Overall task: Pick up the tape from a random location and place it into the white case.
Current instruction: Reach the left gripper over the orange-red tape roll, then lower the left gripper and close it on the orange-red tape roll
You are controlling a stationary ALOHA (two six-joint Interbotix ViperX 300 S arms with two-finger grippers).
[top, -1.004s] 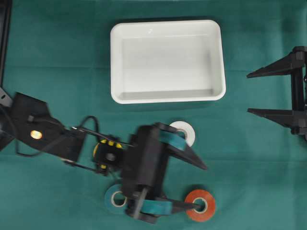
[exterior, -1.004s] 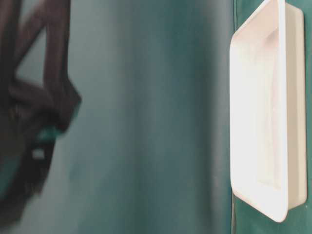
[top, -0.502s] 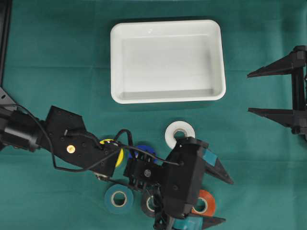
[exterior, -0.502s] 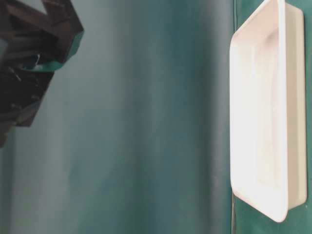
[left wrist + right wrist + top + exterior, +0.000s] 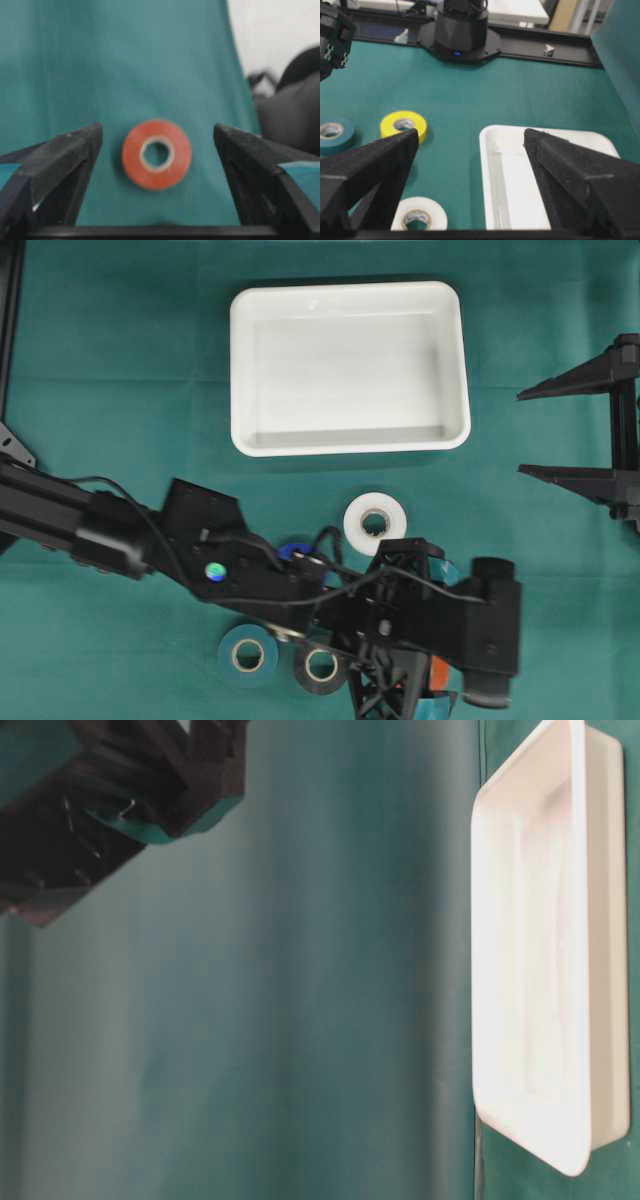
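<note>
Orange tape (image 5: 157, 154) lies flat on the green cloth (image 5: 125, 60), framed between the wide-spread jaws of the left gripper (image 5: 157, 150), which grips nothing. White case (image 5: 349, 367) sits apart at the top of the overhead view, bare inside. Right gripper (image 5: 570, 430) waits beside it, fully spread and holding nothing.

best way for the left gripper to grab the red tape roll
The red tape roll lies flat on the green cloth, hole up, centred between the open left gripper. Come straight down and pinch its outer rim on opposite sides; nothing crowds it there.
</note>
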